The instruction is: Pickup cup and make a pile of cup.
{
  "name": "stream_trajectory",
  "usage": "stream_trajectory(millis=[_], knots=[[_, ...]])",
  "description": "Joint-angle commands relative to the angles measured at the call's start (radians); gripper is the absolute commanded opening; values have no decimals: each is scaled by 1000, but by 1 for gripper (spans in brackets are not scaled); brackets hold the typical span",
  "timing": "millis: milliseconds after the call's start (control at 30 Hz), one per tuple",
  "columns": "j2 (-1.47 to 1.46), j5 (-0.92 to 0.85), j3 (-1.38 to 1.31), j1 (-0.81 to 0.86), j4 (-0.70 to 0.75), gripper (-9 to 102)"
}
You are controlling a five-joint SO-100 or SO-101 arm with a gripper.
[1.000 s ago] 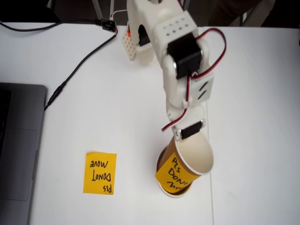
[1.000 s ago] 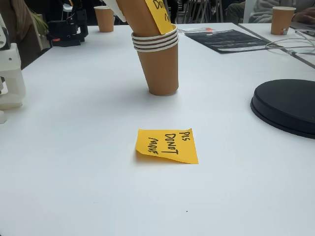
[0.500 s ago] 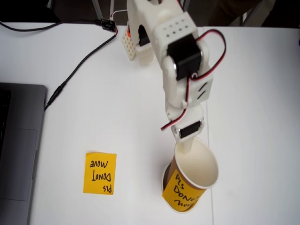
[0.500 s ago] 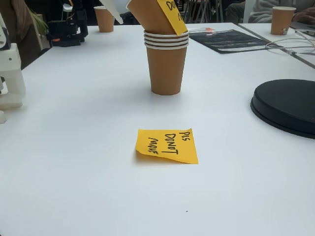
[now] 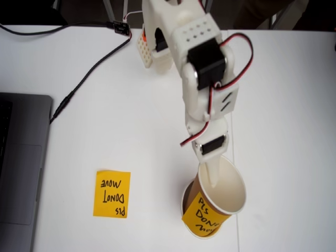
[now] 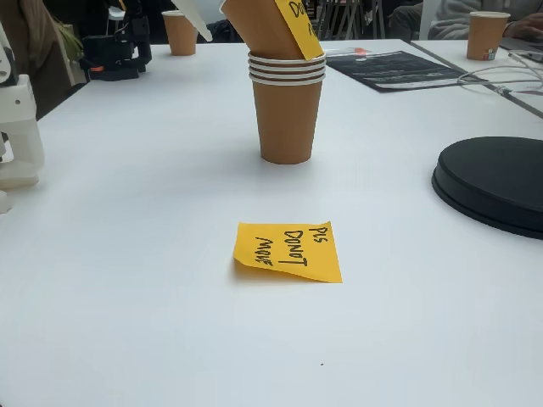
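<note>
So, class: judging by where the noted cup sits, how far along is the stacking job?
Done: the cup with the note has been picked up and its base is inside the standing stack. Now: the gripper has let go of its rim, one finger inside, and the cup leans tilted. Left: straightening it, pushing it down. The loose sticky note lies flat, apart.

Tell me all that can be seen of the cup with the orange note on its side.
The cup is paper, brown outside and white inside, with an orange handwritten note stuck to its wall. It leans tilted, its bottom set into the stacked cups standing on the white table. One finger of the gripper reaches inside its rim.
</note>
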Motion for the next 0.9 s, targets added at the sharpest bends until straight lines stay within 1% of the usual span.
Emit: stream_trajectory(millis=[0,633,867], knots=[[115,8,-23,14,-5,29],[278,8,-5,15,2,29],[291,8,-5,155,3,29]])
